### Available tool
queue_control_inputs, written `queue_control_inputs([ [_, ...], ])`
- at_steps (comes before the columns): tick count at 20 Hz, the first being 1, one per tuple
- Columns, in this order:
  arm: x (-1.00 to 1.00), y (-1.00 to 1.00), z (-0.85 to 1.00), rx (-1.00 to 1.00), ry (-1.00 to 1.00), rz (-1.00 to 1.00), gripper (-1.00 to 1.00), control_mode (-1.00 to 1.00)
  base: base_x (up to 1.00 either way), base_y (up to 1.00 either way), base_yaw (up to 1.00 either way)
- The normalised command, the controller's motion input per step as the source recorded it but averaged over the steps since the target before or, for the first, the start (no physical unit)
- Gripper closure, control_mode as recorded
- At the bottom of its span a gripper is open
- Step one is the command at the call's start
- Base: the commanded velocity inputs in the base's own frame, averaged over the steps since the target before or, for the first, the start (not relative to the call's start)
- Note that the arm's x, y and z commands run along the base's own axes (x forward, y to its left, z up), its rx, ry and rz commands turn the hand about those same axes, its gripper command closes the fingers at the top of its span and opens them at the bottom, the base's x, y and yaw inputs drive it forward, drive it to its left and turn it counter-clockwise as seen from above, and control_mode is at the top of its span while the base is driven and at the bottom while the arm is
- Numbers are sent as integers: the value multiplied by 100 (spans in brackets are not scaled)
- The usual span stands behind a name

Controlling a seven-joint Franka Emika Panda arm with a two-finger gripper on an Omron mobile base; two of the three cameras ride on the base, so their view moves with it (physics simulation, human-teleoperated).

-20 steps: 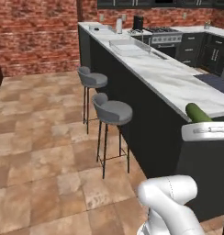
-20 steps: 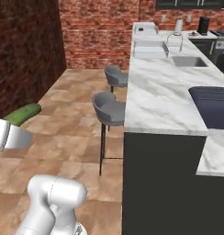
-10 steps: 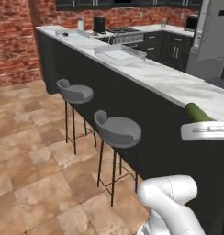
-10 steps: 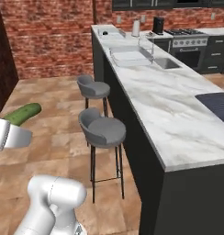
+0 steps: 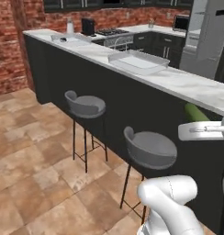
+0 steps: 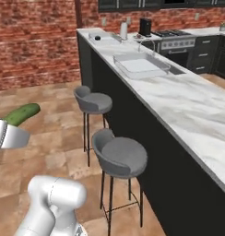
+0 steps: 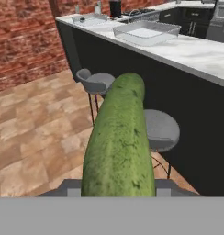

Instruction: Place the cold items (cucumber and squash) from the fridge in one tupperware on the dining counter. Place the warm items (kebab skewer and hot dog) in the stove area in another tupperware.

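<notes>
we carried the cucumber clamped in our jaws, not yet in a tupperware on the counter; warm items remained.

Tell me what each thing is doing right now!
cucumber: held in the pincer, sticking out past its tips.
pincer: shut on the cucumber, up in the air beside the counter.
tupperwares: open, no lids, a dark item in the far one, nothing in the near one, sitting on the dining counter.
stools: upright, no one on them.
</notes>
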Motion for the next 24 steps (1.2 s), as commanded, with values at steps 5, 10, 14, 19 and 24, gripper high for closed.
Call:
queue_control_inputs([
  [5,0,0,0,0,0,0,100,100,76,88,-25],
  [10,0,0,0,0,0,0,100,100,74,83,-25],
  [14,0,0,0,0,0,0,100,100,72,82,-23],
  [19,0,0,0,0,0,0,100,100,77,86,-24],
  [24,0,0,0,0,0,0,100,100,77,93,-27],
])
